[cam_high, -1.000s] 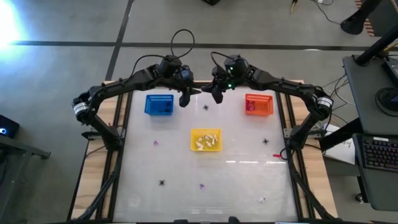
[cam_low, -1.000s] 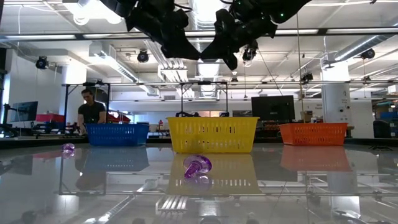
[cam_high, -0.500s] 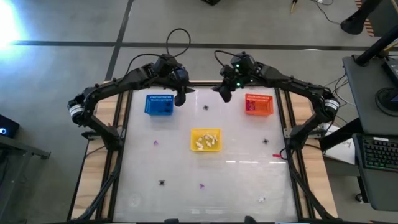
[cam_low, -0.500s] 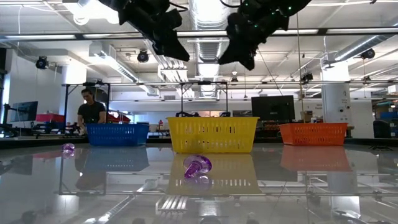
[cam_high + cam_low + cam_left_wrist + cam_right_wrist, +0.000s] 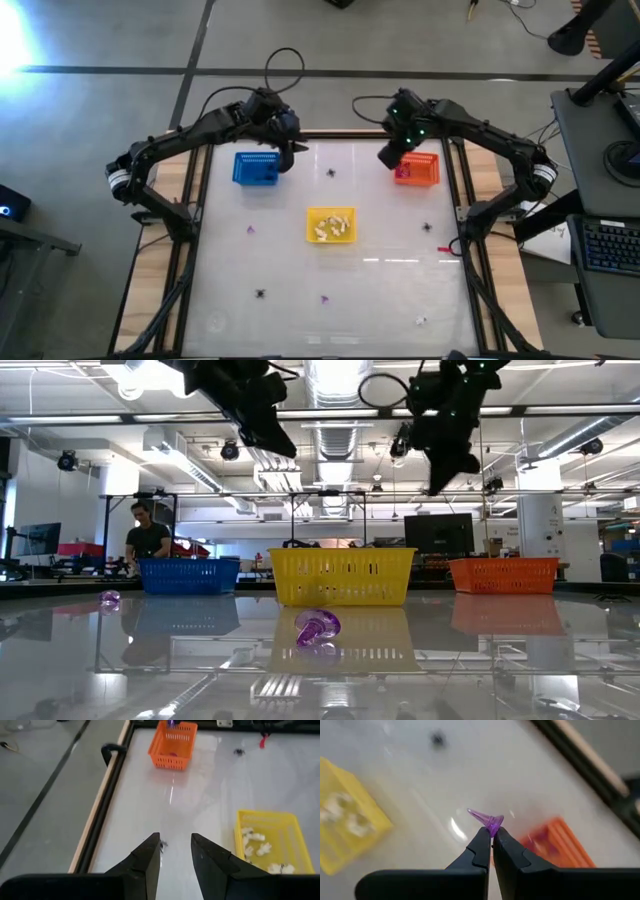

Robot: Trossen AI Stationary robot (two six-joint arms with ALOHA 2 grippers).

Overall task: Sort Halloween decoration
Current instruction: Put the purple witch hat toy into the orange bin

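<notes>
Purple trinket [image 5: 490,821] pinched at its narrow end between the right end effector [image 5: 491,838] fingertips, flared cone tip sticking out, hanging above the worktop [image 5: 380,290] just beside the orange basket [image 5: 417,167]. Tiny, hard-looking plastic, surely feather-light; slick and pointed, so probably prone to squirting out unless gripped across the thicker base. Pink-purple pieces already down in that orange mesh. Cream pieces [image 5: 330,228] heaped in the yellow basket [image 5: 330,225], knobbly like little bones. Black spidery bit [image 5: 330,172] lying loose between the blue basket [image 5: 256,167] and the orange one, thin legs looking easy to snag or bend. More scattered across the glossy white surface: purple [image 5: 324,298], black [image 5: 260,293]. Left end effector [image 5: 174,851] parted and empty, hovering by the blue basket. Baskets all square, stiff open mesh.
</notes>
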